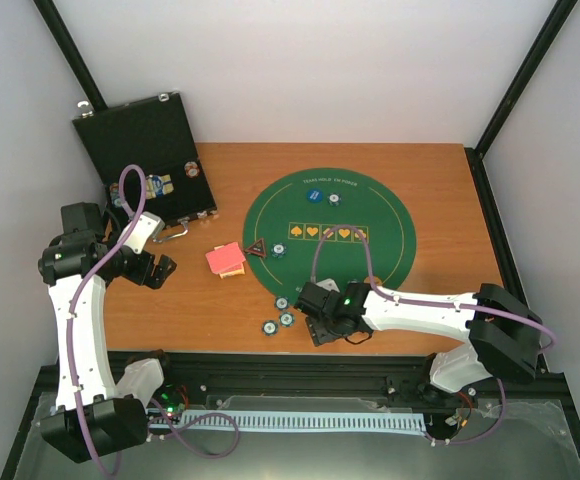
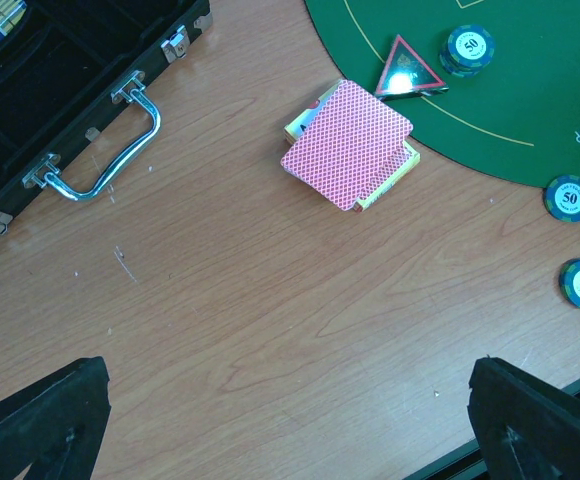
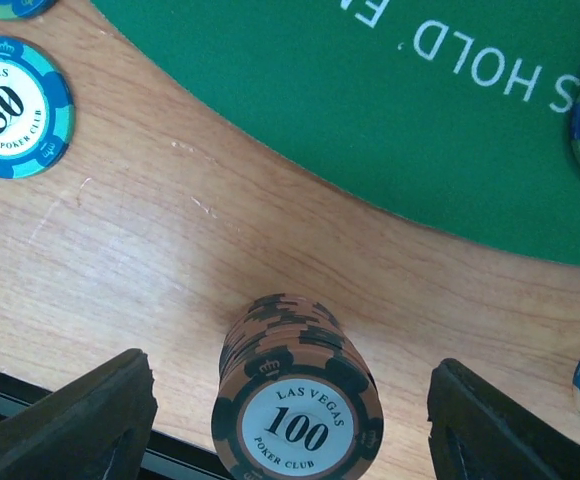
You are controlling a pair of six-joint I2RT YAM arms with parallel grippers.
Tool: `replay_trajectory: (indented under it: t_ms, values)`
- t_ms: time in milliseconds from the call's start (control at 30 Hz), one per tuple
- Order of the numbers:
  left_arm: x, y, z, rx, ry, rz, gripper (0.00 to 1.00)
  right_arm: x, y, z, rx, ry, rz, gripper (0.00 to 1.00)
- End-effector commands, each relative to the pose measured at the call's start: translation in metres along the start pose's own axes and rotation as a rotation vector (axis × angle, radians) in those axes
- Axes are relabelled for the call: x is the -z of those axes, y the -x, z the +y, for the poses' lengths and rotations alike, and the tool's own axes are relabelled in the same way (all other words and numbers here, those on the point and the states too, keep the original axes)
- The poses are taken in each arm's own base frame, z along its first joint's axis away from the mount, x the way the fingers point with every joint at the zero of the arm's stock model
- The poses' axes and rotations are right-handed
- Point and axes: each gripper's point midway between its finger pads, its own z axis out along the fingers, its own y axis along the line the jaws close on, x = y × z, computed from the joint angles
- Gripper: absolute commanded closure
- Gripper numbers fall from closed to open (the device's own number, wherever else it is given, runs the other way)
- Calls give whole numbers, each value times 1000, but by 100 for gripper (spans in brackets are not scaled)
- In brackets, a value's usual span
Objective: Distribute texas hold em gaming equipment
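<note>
Sitting btwn right hand (image 3: 292, 398) fingers (image 3: 90, 425): chips (image 3: 296, 432)

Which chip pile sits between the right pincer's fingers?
The brown stack marked 100, on bare wood beside the green mat. The other chips in view are blue, one marked 50.

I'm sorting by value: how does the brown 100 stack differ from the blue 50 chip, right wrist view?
The brown-orange striped 100 chip stack is several chips tall; the blue round 50 chip lies flat, seemingly single. The stack stands between the right hand's fingers; the 50 chip lies outside them. Both are round, Poker Club printed, on the wooden table.
</note>
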Motion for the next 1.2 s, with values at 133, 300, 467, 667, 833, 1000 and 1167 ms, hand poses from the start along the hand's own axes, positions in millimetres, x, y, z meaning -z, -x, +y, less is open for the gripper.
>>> replay_trajectory:
  t_ms: [133,300,467,667,833,1000,1167]
  values:
    - [9,9,1,-19,15,-30,0,-6,-1,-1,-7,-10,-9,29]
    - [10,8,0,-19,17,-28,0,-9,-2,-4,-7,-24,-7,32]
    - [10,8,1,-23,21,-27,0,-11,-2,-5,-11,-25,-8,40]
    - [11,9,1,-23,23,-30,0,-11,-2,-5,-10,-27,-7,49]
    - [12,9,1,-25,22,-31,0,-8,-1,-7,-10,-28,-13,61]
    - [12,10,-1,-24,15,-32,0,1,2,-8,-11,-32,-25,71]
    - [13,10,0,-27,16,-34,0,17,12,-6,-2,-20,-52,74]
